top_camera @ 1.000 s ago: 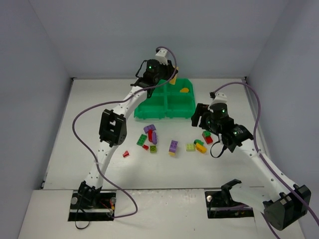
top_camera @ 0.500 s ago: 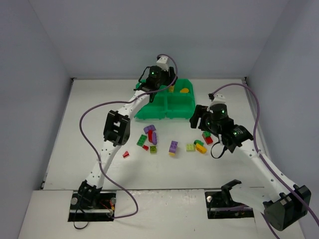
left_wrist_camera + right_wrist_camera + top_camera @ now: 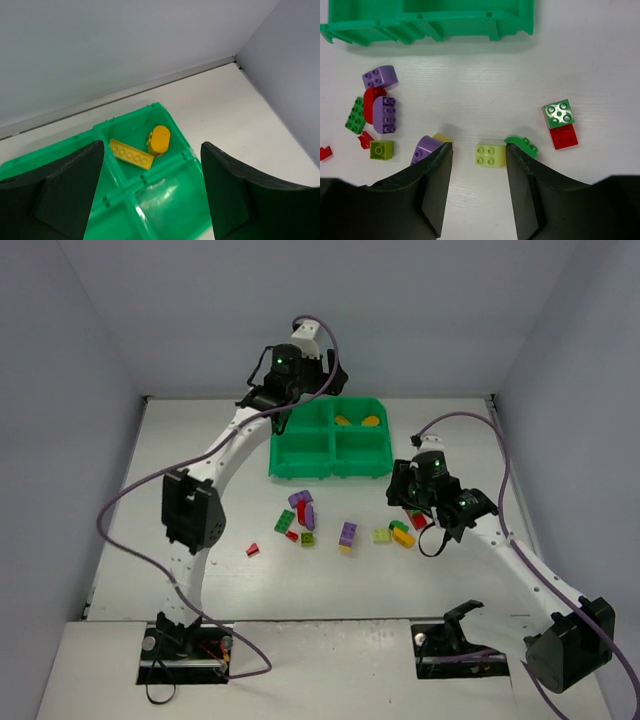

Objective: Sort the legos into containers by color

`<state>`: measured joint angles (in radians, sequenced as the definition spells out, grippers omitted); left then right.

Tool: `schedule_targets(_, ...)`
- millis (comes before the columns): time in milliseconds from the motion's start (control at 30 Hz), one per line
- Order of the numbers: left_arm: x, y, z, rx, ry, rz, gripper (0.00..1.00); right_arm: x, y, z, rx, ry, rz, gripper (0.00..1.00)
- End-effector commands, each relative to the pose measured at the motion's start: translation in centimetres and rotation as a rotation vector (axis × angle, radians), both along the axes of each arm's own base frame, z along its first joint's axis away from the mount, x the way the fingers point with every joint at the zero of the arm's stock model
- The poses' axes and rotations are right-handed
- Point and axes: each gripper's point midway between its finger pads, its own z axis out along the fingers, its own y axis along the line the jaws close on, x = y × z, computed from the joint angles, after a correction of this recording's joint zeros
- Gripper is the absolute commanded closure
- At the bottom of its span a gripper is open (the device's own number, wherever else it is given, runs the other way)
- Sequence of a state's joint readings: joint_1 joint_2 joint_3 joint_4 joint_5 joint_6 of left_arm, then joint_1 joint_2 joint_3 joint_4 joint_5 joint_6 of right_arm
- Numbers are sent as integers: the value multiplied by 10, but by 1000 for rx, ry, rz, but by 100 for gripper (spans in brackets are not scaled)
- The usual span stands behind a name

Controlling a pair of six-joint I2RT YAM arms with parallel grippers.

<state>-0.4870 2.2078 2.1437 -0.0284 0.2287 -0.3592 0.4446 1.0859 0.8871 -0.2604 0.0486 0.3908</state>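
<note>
Bright green tray (image 3: 300,465) holding two yellow bricks (image 3: 131,153). Scattered on a white table (image 3: 600,75): purple bricks (image 3: 385,114), red bricks (image 3: 564,137), two lime bricks (image 3: 490,155), and dark green bricks (image 3: 558,113), all studded. White arms (image 3: 225,445) with black joints; pale lavender-grey walls (image 3: 80,340).

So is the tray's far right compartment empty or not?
Not empty. A long yellow brick and a rounded yellow piece lie in the far right compartment.
</note>
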Motion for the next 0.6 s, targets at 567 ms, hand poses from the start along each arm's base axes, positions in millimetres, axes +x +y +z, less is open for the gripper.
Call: schedule_targets(567, -242, 136, -26, 138, 307, 42, 28, -40, -26, -94, -46, 331, -284, 40)
